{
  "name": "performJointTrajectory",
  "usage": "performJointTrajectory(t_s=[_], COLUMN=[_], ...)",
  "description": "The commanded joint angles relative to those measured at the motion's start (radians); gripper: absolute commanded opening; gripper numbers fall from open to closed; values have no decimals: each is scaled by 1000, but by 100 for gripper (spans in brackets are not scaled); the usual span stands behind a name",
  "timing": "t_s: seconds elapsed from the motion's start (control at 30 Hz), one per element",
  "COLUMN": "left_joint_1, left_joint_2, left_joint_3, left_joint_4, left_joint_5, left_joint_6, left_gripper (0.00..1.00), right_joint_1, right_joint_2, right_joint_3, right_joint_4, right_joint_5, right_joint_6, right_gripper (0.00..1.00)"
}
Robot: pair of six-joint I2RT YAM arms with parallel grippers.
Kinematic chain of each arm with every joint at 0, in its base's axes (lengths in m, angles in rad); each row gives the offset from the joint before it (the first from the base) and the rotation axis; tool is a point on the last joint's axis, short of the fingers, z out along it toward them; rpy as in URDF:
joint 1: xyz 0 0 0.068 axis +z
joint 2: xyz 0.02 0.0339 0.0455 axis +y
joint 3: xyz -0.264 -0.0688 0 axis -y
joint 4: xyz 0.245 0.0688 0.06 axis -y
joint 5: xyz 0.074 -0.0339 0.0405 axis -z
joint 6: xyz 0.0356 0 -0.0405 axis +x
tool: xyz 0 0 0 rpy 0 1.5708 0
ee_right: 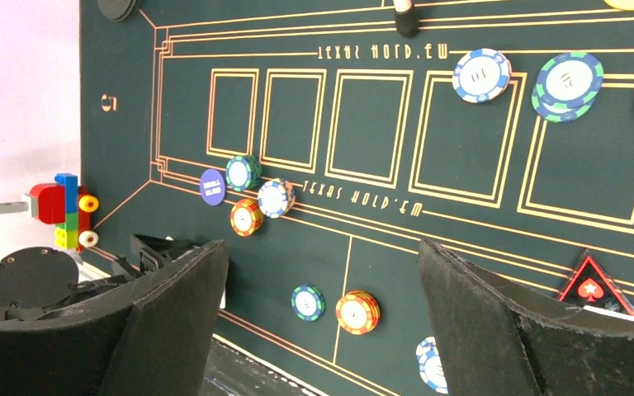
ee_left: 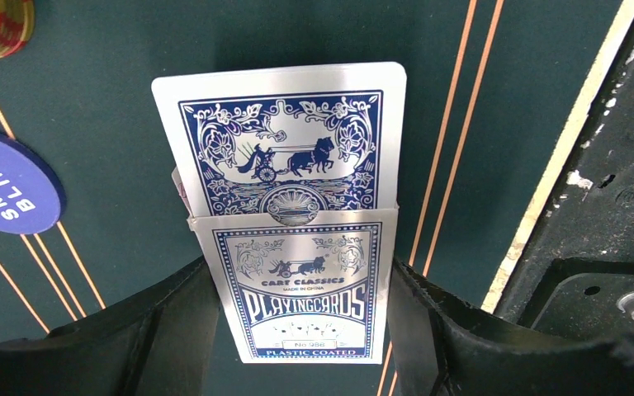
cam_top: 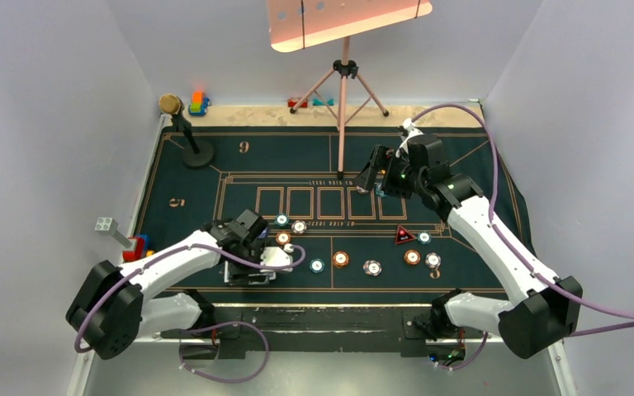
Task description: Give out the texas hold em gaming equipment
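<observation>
A blue and silver playing-card box (ee_left: 301,289) lies on the green mat (cam_top: 479,272) near its front left edge. A blue-backed card (ee_left: 285,140) sticks halfway out of the box's far end. My left gripper (ee_left: 304,330) (cam_top: 252,268) has a black finger against each long side of the box and is shut on it. Teal, orange and whitish poker chips (cam_top: 341,259) lie scattered across the mat's middle. A red-black triangular marker (cam_top: 404,236) lies among the chips and a dark blue disc (ee_left: 4,181) lies behind the box. My right gripper (ee_right: 322,247) (cam_top: 377,179) hangs open and empty above the far right.
A gold-topped black stand (cam_top: 186,132) is at the back left and a tripod (cam_top: 344,91) at the back centre. Toy blocks sit at the far edge (cam_top: 198,103) and by the left edge (ee_right: 66,210). A black base plate (ee_left: 594,272) borders the mat's near edge.
</observation>
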Motion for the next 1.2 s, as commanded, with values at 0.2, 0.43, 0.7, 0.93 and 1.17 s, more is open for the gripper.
performJointTrajectory(t_s=[0.2,0.43,0.7,0.93,1.17], left_joint_1=[-2,2,5,7,7], left_joint_2=[-143,-99,18,81,117], left_joint_3=[109,380,644,766,797], left_joint_4=[-138,-304,-401,-416,-402], left_joint_5=[50,138,166,154,143], left_joint_6=[-11,-48,-92,-121,-141], left_gripper=[12,0,0,0,0], right_joint_1=[-1,98,235,306,344], right_joint_2=[-3,17,85,206,268], right_joint_3=[-116,-222,-236,-213,-167], right_joint_4=[187,460,733,856,905], right_joint_5=[-211,-385,-456,-469,-459], right_joint_6=[45,162,269,336,361], right_gripper=[88,91,92,89,87])
